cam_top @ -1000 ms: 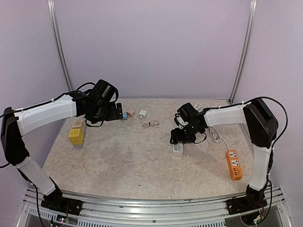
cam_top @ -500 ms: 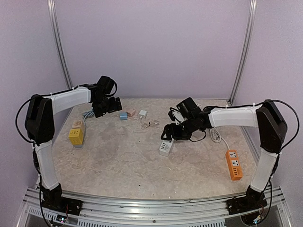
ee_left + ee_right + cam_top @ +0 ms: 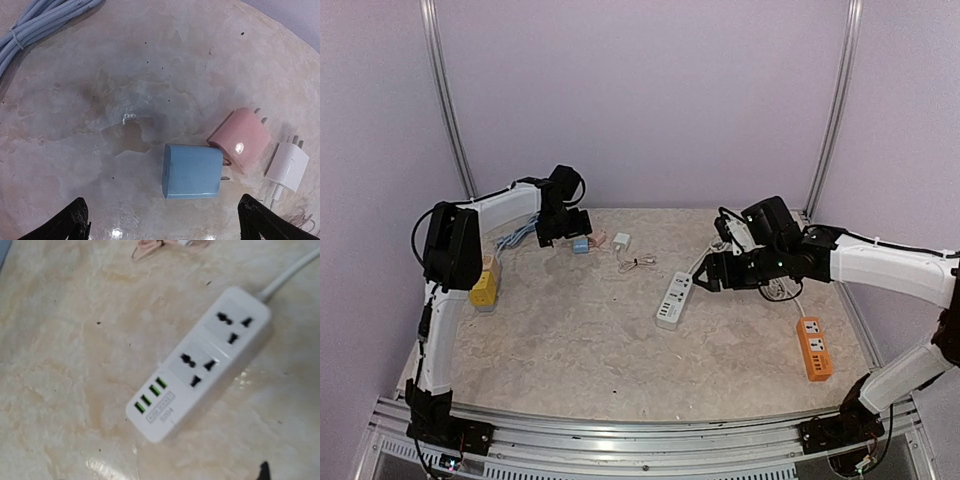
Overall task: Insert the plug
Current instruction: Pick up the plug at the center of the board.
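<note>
Table (image 3: 570, 340) bears power strip (image 3: 673, 299), blue plug (image 3: 192, 171) (pink plug (image 3: 241, 137) beside).

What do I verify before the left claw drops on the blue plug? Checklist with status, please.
1. Left claw open and empty: ok.
2. Blue plug lying flat, roughly centred ahead of the fingertips: ok.
3. Blue plug clear of neighbours: not ok, the pink plug sits against its pronged end.
4. White power strip face up, both sockets free: ok.
5. Right claw off the strip: ok. It hangs by the strip's cord end.
</note>
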Action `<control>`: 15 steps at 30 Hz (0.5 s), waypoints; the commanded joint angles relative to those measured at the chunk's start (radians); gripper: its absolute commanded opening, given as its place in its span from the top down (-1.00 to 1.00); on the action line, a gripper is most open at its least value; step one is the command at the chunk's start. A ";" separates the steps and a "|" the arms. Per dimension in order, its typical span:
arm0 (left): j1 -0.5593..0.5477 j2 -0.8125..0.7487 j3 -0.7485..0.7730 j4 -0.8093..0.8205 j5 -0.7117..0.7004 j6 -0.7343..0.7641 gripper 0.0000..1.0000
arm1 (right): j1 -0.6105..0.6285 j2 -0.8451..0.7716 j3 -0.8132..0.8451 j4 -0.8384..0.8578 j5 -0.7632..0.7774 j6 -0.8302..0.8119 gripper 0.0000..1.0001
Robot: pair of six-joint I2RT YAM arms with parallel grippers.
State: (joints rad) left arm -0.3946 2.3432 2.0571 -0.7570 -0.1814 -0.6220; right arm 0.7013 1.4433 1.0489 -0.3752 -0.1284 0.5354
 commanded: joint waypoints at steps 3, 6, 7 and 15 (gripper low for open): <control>-0.014 0.116 0.153 -0.110 -0.056 0.051 -0.98 | 0.004 -0.141 -0.077 -0.073 0.092 0.000 -0.55; -0.020 0.168 0.247 -0.160 -0.070 0.068 -0.98 | 0.004 -0.170 -0.094 -0.077 0.096 0.004 -0.55; -0.023 0.179 0.269 -0.176 -0.079 0.073 -0.98 | 0.004 -0.173 -0.097 -0.077 0.099 0.005 -0.55; -0.031 0.241 0.301 -0.197 -0.050 0.120 -0.97 | 0.003 -0.181 -0.120 -0.070 0.108 0.003 -0.55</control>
State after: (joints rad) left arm -0.4164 2.5366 2.3405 -0.9096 -0.2356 -0.5404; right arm 0.7013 1.2789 0.9512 -0.4255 -0.0399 0.5377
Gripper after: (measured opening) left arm 0.988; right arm 0.776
